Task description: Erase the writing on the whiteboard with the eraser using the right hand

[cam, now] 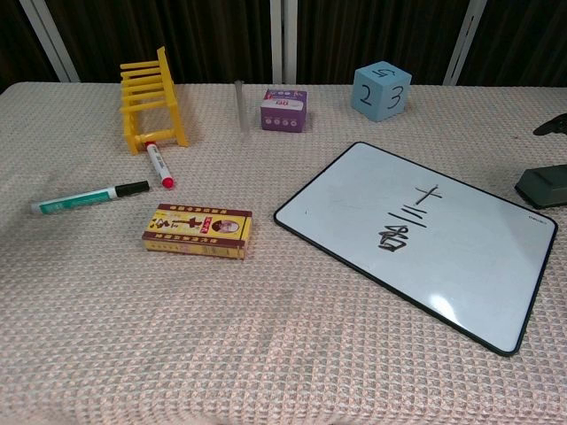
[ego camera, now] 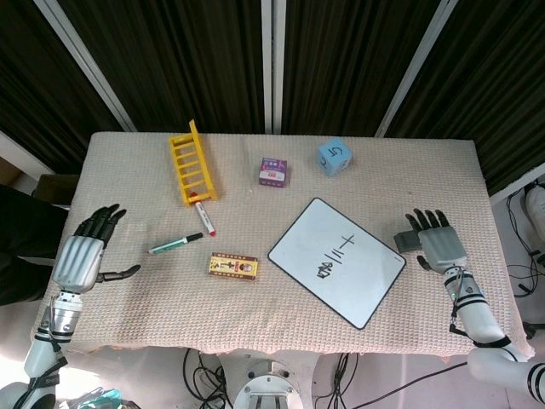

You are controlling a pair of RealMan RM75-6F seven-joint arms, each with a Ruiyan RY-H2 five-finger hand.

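Head view: the whiteboard [ego camera: 336,261] lies tilted on the woven tabletop [ego camera: 153,315], black writing [ego camera: 335,256] near its middle. Just off the whiteboard's right corner sits the dark grey eraser [ego camera: 406,240], and the right hand [ego camera: 438,241] rests beside it, fingers spread and pointing away from the robot; whether they touch the eraser cannot be told, but nothing is held. Far to the whiteboard's left, the left hand [ego camera: 83,252] is raised over the tabletop's edge, fingers apart, thumb out, holding nothing. Left of the whiteboard lies a yellow and red card box [ego camera: 232,267]; further left, a green marker [ego camera: 175,244]. Beyond that, a red marker [ego camera: 204,218] lies at the foot of a yellow toy ladder [ego camera: 192,162]. Behind the whiteboard stand a small purple box [ego camera: 273,171] and a blue number cube [ego camera: 335,157].

Chest view: the whiteboard [cam: 443,239] fills the right half, its writing [cam: 406,223] unerased. The eraser [cam: 542,186] sits at the right edge, just beyond the whiteboard's far right corner. A dark fingertip of the right hand [cam: 551,126] shows at the frame edge behind the eraser, apart from it. Left of the whiteboard are the card box [cam: 198,231], green marker [cam: 89,199], red marker [cam: 159,165] and ladder [cam: 152,97]; behind it, the purple box [cam: 283,110] and blue cube [cam: 381,90].
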